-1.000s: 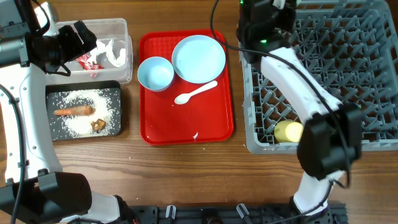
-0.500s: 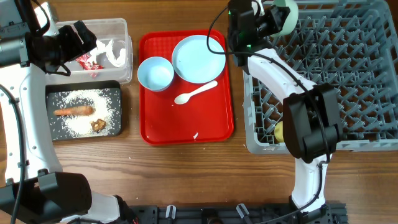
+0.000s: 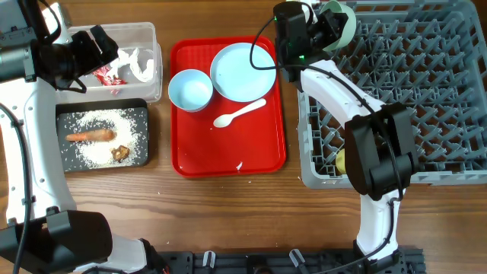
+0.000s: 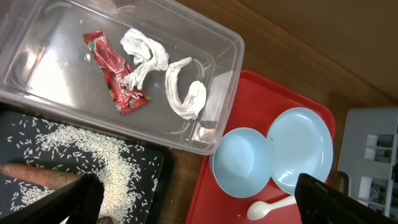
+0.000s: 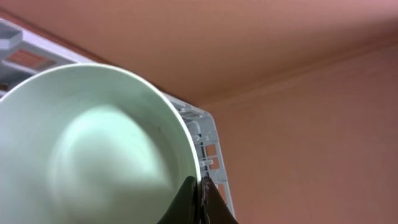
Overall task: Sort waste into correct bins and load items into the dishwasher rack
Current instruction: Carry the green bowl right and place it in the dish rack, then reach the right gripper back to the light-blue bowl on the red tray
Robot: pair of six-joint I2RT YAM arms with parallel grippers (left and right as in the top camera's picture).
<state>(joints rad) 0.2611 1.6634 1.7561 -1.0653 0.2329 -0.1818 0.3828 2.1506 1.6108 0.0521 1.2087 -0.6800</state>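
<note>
Right tool (image 5: 200, 190) is clenched on the rim of a pale bowl (image 5: 93, 149) by a thin pinch only, so I fear the bowl may twist loose or snag a peg when lowered. It hangs tilted beside the fingertips, over the far-left corner of the dishwasher rack (image 3: 441, 99), seemingly clear of it.

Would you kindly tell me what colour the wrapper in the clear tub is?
The wrapper is red with white markings, clearest in the left wrist view.
</note>
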